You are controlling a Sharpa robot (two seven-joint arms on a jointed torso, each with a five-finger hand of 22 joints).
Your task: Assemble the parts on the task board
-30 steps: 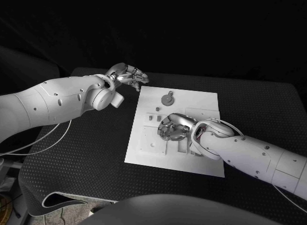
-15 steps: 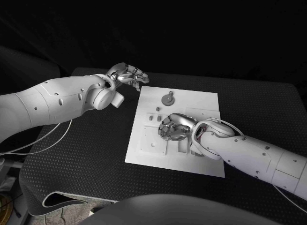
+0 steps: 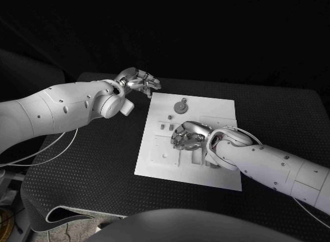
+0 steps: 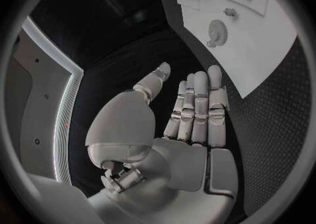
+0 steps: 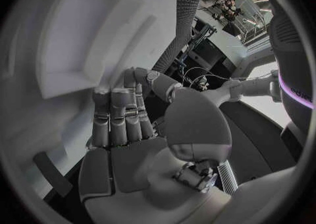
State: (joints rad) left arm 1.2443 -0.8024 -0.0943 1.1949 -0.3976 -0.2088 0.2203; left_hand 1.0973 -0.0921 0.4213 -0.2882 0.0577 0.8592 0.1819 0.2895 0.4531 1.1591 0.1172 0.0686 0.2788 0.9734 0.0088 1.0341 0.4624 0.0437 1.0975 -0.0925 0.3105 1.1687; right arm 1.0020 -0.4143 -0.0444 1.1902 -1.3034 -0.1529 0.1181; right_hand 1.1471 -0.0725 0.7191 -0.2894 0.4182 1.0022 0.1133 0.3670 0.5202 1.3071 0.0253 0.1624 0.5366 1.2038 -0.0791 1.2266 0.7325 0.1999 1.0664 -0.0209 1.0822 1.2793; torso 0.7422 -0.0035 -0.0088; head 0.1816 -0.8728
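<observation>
Table [image 3: 92, 166] black, textured; task board [image 3: 215, 108] centred. Left hand [image 3: 139, 80] fingers released; right hand [image 3: 188, 136] grasp unclear.

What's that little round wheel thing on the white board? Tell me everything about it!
The gear is a small grey disc with fine teeth round its rim, best seen in the left wrist view, with a small tab at one side. It looks like plastic. It lies flat near the far end of the white task board, alone. Neither robot hand touches it; the left robot hand is off the board's far corner.
</observation>
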